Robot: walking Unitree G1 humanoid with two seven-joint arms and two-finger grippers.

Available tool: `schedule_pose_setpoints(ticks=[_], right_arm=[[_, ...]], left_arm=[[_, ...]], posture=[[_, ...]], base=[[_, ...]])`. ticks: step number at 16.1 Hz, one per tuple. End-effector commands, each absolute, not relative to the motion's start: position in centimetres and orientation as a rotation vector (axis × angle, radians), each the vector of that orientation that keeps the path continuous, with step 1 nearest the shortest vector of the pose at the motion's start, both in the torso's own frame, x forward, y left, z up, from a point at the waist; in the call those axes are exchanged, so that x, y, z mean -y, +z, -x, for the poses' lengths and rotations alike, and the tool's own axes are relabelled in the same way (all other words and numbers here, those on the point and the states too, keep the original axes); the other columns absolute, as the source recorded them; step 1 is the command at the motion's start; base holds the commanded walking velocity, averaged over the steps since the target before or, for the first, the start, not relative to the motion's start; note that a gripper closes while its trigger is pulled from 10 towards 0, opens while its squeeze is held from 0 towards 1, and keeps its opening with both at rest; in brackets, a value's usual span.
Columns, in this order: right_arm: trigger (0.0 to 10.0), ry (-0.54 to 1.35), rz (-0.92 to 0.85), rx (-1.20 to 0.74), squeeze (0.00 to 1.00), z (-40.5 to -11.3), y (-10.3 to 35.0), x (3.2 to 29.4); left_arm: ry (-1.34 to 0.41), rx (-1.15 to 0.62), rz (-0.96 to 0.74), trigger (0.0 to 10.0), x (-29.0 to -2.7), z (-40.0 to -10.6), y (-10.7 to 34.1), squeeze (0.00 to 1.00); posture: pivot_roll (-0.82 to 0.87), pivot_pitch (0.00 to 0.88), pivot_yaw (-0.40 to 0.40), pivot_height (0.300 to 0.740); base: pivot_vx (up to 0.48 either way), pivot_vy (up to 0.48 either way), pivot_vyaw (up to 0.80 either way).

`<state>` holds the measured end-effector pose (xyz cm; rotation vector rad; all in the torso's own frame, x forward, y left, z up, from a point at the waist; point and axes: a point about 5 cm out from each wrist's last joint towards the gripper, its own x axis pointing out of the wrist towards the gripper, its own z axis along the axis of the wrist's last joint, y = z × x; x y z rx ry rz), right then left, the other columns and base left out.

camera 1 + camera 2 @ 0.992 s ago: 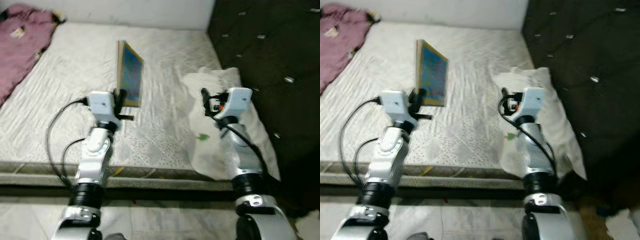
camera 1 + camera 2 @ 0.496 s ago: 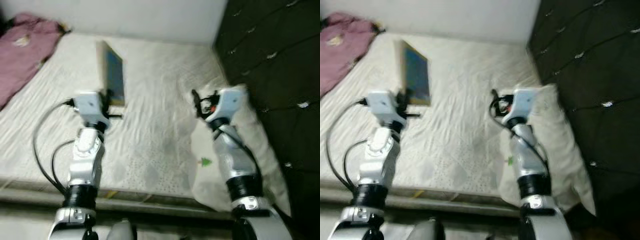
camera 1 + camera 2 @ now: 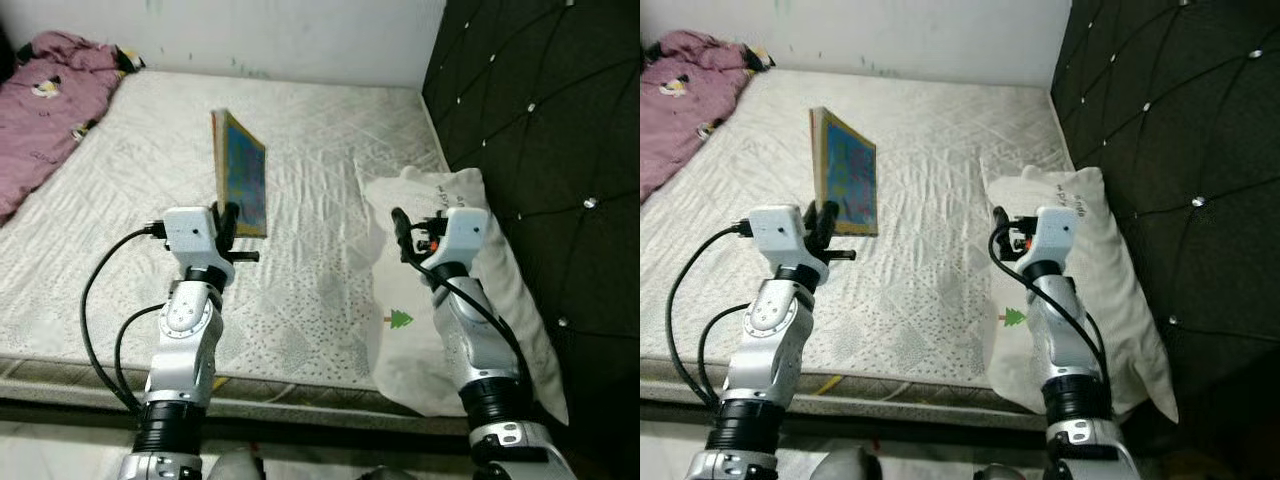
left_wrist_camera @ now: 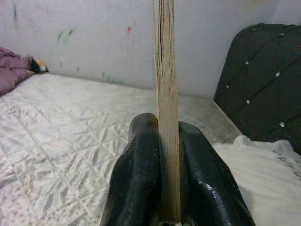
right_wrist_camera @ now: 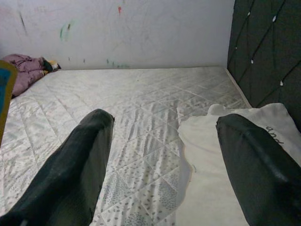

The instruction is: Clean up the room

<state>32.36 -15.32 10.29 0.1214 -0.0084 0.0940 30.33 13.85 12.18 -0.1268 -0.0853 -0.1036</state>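
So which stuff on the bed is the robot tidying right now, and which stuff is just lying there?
Part of the job:
- colourful book, held upright above the mattress
- left gripper, shut on the book's edge
- right gripper, open and holding nothing, over the pillow's edge

Just lying about:
- white pillow by the dark headboard
- pink clothing at the far corner
- mattress
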Motion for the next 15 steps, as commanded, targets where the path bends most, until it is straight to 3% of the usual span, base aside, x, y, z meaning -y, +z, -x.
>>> schedule_pose_setpoints(ticks=[1,3,15], right_arm=[[10.0,0.094,-0.124,0.013,0.00,-32.2,10.6,15.1],[10.0,0.091,-0.123,0.009,0.00,-32.0,10.5,15.1],[10.0,0.096,-0.126,-0.020,0.00,-30.4,10.4,15.8]], left_arm=[[-0.114,0.109,0.133,10.0,-13.8,-30.2,13.1,0.00],[-0.118,0.112,0.135,10.0,-13.8,-30.2,13.2,0.00],[-0.074,0.085,0.159,10.0,-14.5,-29.8,13.2,0.00]], posture=[[0.03,0.000,-0.014,0.740],[0.02,0.000,-0.014,0.740],[0.01,0.019,-0.022,0.740]], base=[[0.000,0.480,0.00],[0.000,0.414,0.00],[0.000,0.000,0.00]])
